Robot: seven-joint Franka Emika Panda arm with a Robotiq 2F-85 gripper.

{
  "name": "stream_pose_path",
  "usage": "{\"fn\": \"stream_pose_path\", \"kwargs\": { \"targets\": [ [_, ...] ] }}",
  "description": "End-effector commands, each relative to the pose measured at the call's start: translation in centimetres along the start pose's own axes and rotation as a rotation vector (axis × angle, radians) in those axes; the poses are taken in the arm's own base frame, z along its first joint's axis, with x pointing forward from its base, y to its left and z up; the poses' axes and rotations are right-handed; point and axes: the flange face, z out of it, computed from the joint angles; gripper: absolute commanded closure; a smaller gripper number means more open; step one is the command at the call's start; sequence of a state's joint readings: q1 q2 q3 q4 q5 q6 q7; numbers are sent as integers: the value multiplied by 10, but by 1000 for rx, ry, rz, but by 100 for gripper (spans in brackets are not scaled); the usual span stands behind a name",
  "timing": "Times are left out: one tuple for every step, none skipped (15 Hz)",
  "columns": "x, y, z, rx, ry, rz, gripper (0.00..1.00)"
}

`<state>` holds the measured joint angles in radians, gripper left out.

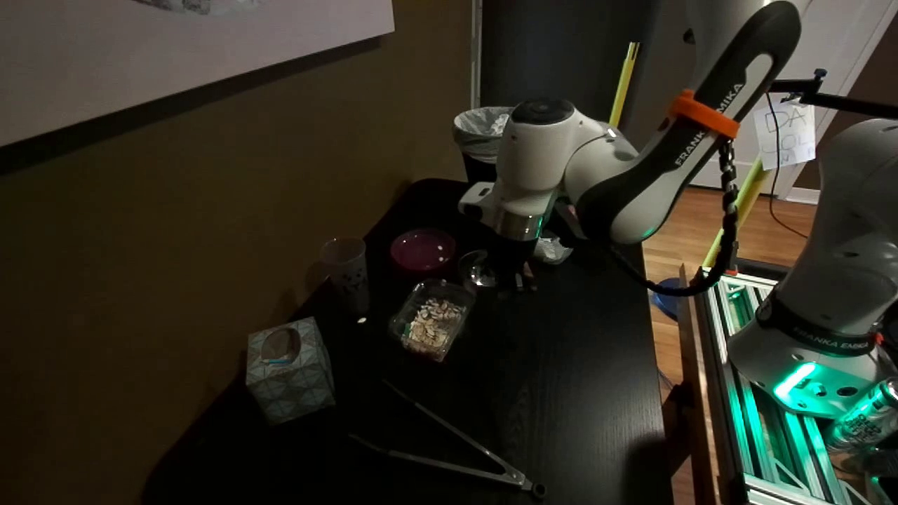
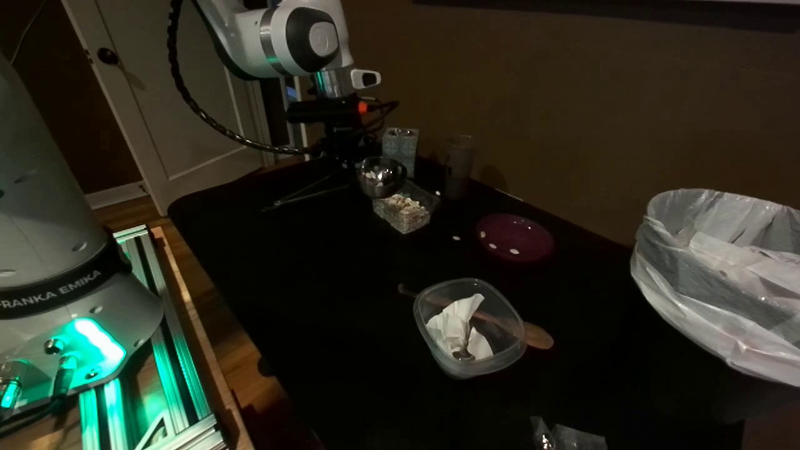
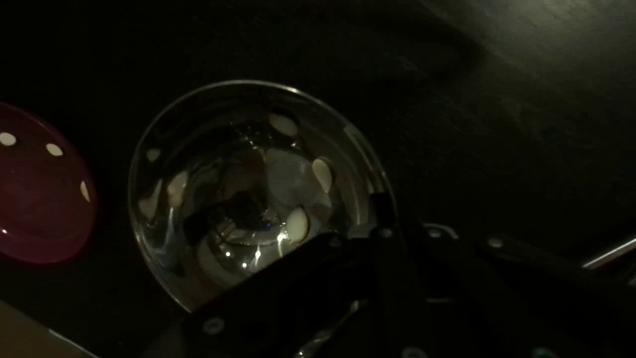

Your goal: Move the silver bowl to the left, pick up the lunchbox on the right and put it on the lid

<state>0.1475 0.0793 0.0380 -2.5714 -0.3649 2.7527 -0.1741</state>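
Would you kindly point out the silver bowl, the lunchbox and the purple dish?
Silver bowl (image 3: 253,181): in the wrist view, on its inner bottom.
Lunchbox (image 2: 480,365): in an exterior view, on its near wall.
Purple dish (image 2: 520,235): in an exterior view, on its bare middle.

Bowl (image 2: 389,180) at my gripper (image 3: 390,214); lunchbox (image 2: 500,361) well apart.
In an exterior view I read: lunchbox in the foreground, napkin (image 2: 453,322) in it, spoon (image 2: 539,336) ends showing either side (beneath or behind, I cannot tell). Behind it to the right, plate (image 2: 524,239) with flakes (image 2: 514,251) on it; farther right, bin (image 2: 694,312). Farther back and left, tray (image 2: 400,220), flakes in it; bowl at its back left corner, touching or apart I cannot tell. Behind these, tissue box (image 2: 400,147), cup (image 2: 459,167) to its right. Tongs (image 2: 309,190) left of bowl. In my wrist view, flakes in the bowl, gripper at its right rim, plate left.
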Motion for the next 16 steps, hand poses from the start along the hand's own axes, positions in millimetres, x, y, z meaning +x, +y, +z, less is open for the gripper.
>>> {"fn": "stream_pose_path", "kwargs": {
  "targets": [
    [1, 0, -2, -1, 2, 0, 96],
    [1, 2, -1, -1, 1, 4, 96],
    [0, 4, 1, 0, -2, 10, 96],
    [0, 6, 3, 2, -4, 14, 99],
    [6, -2, 3, -6, -5, -29, 99],
    [16, -16, 1, -7, 20, -110, 99],
    [23, -28, -2, -17, 30, -166, 99],
    [31, -43, -8, -23, 49, -216, 99],
    [40, -60, -15, -32, 65, -266, 99],
    [48, -74, -20, -37, 81, -316, 99],
    [56, -91, -25, -44, 99, -367, 99],
    [65, -106, -29, -52, 116, -423, 99],
    [74, -121, -31, -53, 132, -478, 99],
    [82, -135, -30, -47, 143, -531, 99],
    [89, -148, -26, -38, 148, -583, 99],
    [97, -158, -20, -20, 153, -634, 99]
  ]
}}
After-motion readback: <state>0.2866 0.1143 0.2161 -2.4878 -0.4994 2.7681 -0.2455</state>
